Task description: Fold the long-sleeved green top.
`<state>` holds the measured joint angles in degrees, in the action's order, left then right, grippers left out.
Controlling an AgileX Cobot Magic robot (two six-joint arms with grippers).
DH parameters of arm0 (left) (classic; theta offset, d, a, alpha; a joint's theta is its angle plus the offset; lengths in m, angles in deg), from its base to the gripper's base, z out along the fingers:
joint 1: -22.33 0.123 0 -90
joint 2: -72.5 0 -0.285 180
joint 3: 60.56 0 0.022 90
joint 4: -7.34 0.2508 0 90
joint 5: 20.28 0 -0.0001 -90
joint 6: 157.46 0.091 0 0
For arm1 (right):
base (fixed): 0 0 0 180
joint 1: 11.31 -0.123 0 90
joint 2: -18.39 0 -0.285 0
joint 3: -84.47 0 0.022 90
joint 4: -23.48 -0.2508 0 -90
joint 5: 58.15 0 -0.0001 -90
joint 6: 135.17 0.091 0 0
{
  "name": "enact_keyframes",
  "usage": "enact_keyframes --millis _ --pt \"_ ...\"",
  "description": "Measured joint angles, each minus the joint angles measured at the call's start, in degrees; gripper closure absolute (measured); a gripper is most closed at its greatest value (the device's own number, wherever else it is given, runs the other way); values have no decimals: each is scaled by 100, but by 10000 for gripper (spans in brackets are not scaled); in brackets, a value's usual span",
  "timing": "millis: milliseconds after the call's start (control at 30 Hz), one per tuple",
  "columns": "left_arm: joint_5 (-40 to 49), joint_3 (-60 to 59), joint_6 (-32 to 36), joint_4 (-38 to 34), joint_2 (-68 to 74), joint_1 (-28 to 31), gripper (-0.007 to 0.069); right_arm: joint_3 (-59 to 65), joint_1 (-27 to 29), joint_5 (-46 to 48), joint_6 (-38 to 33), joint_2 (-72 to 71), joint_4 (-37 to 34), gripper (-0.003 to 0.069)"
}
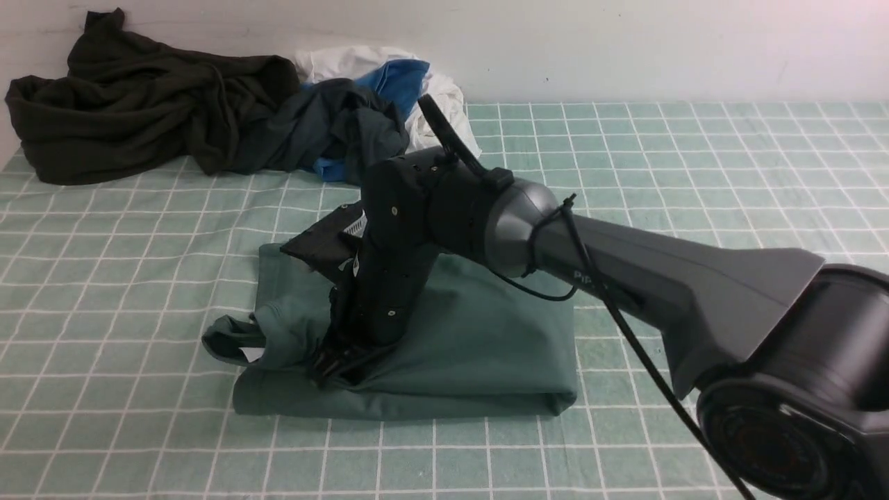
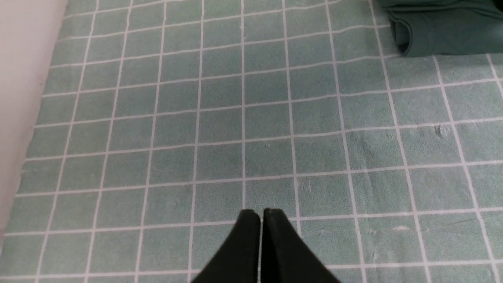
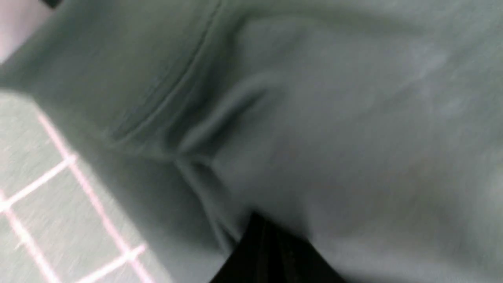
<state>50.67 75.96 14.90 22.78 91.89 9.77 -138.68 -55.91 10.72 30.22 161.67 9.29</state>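
Observation:
The green long-sleeved top [image 1: 486, 347] lies folded into a rough rectangle in the middle of the checked tablecloth, its ribbed neck [image 1: 229, 344] sticking out at the left. My right gripper [image 1: 332, 367] points down onto the top's front left part, and creases run in to its tip. In the right wrist view the right gripper [image 3: 261, 220] is shut, its tip buried in the green top [image 3: 353, 118]. The left gripper [image 2: 261, 212] is shut on nothing above bare tablecloth, with a corner of the top [image 2: 444, 27] far from it. The left arm is not in the front view.
A very dark olive garment [image 1: 132, 104], a slate-grey and blue one [image 1: 333, 125] and a white cloth [image 1: 347, 62] are heaped at the back left against the wall. The green checked tablecloth [image 1: 694, 173] covers the table. Its pale edge [image 2: 19, 78] shows in the left wrist view.

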Motion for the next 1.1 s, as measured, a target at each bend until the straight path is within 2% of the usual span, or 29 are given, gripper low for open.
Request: enact_keyframes --millis 67,300,500,600,767,933,1100 --pt "0 0 0 0 0 0 628 0 8 93 -27 -134 39 671" --pt "0 0 0 0 0 0 628 174 220 195 -208 -1966 92 673" --pt "0 0 0 -4 0 0 628 1644 474 139 -240 -3953 99 673" --pt "0 0 0 -4 0 0 628 2655 474 -289 -326 -4822 122 673" --pt "0 0 -5 -4 0 0 628 4514 474 -1707 -343 -6714 34 673" --pt "0 0 -5 -4 0 0 628 5923 474 -2852 -337 -8012 38 673" --pt "0 0 -5 -4 0 0 628 6865 474 -3324 -281 -9136 365 673"
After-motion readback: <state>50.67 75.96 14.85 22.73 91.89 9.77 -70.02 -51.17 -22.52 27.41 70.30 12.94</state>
